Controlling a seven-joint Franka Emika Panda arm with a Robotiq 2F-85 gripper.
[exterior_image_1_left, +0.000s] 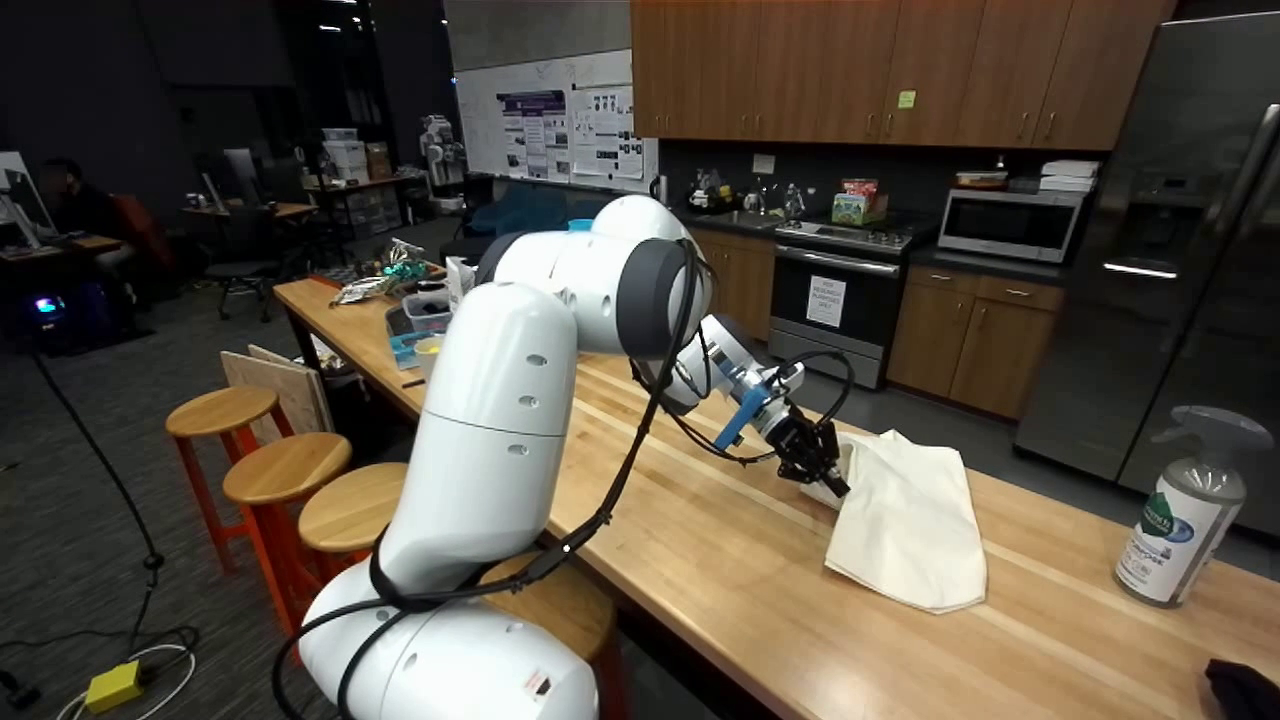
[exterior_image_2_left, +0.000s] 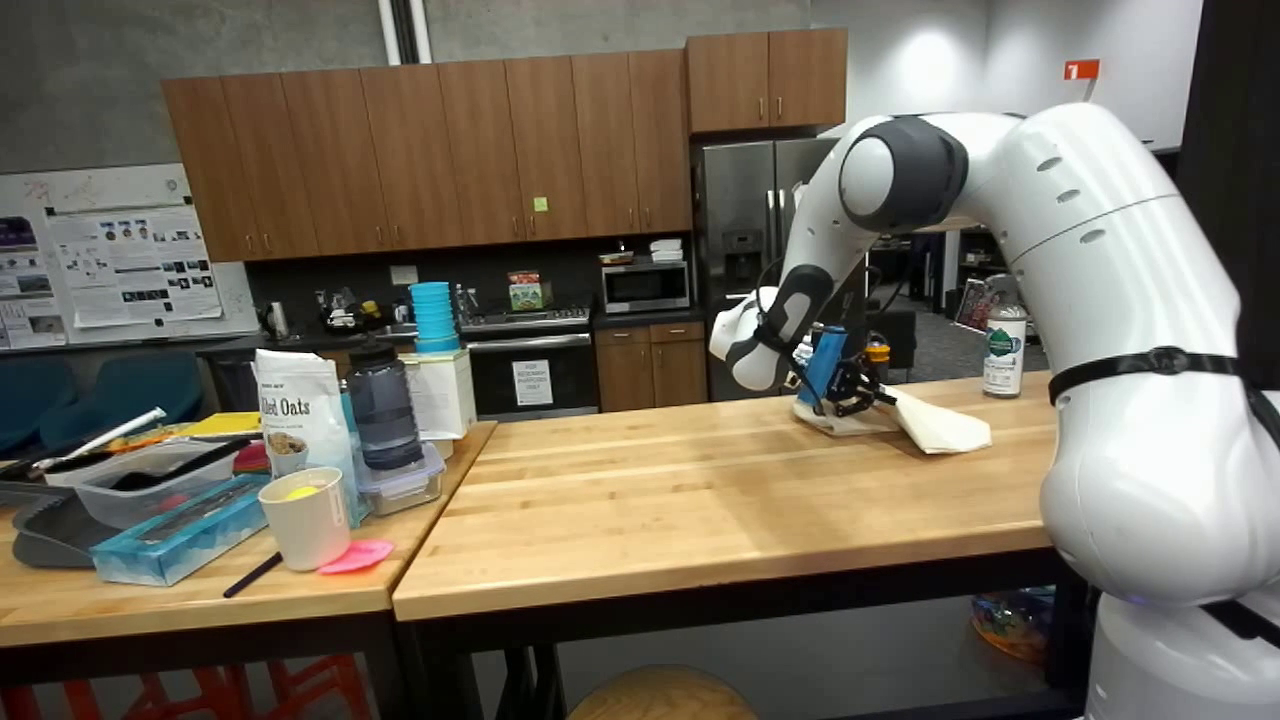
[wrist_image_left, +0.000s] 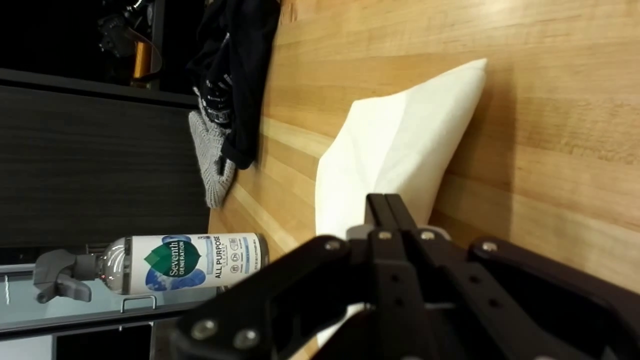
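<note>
Cloth (exterior_image_1_left: 915, 530) spreads on the table (exterior_image_1_left: 700, 540) to the right of our gripper (exterior_image_1_left: 841, 487), long from far to near, and we see the fingers (wrist_image_left: 375, 210) pressed together, seemingly pinching a raised fold at its left.

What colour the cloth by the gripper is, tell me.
Plain cream, close to white; the cloth shows best in an exterior view.
</note>
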